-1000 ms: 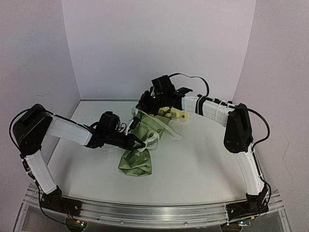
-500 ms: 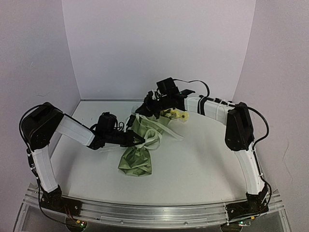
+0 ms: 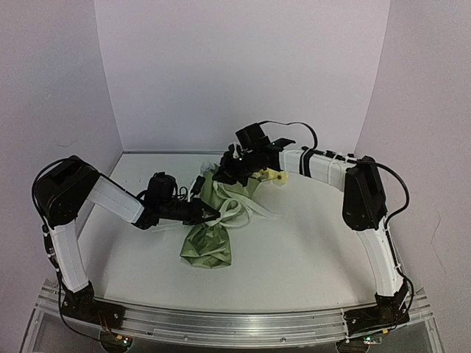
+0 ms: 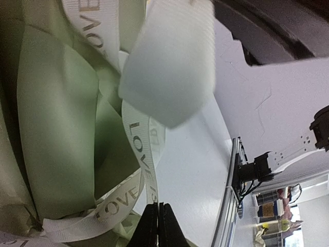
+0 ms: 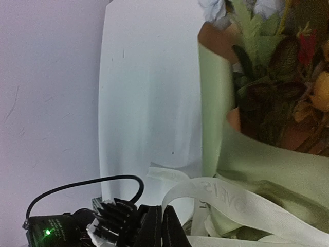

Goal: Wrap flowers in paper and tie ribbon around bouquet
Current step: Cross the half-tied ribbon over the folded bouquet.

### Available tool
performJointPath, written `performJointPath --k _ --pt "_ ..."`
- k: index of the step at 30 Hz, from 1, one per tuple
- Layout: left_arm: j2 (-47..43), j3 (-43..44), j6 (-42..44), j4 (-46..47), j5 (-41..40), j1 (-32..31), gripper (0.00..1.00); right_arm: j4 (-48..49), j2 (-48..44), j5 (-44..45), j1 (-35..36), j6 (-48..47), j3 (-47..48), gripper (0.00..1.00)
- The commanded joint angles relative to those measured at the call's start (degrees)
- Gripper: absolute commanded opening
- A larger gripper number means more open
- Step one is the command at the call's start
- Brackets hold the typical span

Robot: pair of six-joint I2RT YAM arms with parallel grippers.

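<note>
The olive-green paper bouquet (image 3: 208,246) lies on the white table (image 3: 309,243), with cream lettered ribbon (image 4: 140,139) looped around it. The left fingers (image 4: 150,226), reaching low from its left, pinch the ribbon. The right fingers (image 5: 152,226), over its blooms, pinch it likewise.

You had both arms on black bases bolted to the aluminium rail (image 3: 235,321). The left arm (image 3: 110,197) and right arm (image 3: 379,257) were the same build: white link covers, chunky black joint housings. A black cable (image 3: 405,193) looped outside the right arm's big joint above the rail's right end, and dark straps banded its far white link. Small red and green LEDs (image 3: 121,340) glowed just below the rail by each base. The fingers (image 4: 150,226) were matte black and tapered. The right wrist view also caught a black module (image 5: 56,231) with a green light and a looped black lead (image 5: 103,178).
</note>
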Motion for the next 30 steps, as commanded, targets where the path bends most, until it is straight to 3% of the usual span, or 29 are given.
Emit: performJointPath --k 1,9,14,19,25,30 --pt "-5.40 0.05 8.23 -4.42 -2.90 -1.05 0.03 -3.29 -1.19 9.53 0.17 -2.52 6.15 0.00" --pt "-2.94 9.22 18.70 -16.20 -9.71 -1.62 0.03 -4.28 7.65 -4.38 0.23 -0.60 16.32 0.00" --pt "-2.20 9.91 15.13 -15.50 -10.29 -1.01 0.16 -4.24 5.66 -4.39 0.22 -2.58 10.96 0.00" --pt "-4.77 5.89 10.89 -10.91 -10.71 0.19 0.21 -4.23 2.92 -1.42 0.21 -4.31 6.95 0.00" --pt "-9.59 0.36 6.65 -6.12 -11.46 1.99 0.27 -4.31 2.18 -0.48 0.27 -4.89 6.56 0.00" --pt "-11.04 -1.51 0.81 -1.57 -10.00 5.53 0.38 -4.31 2.70 -1.00 0.19 -5.45 7.15 0.00"
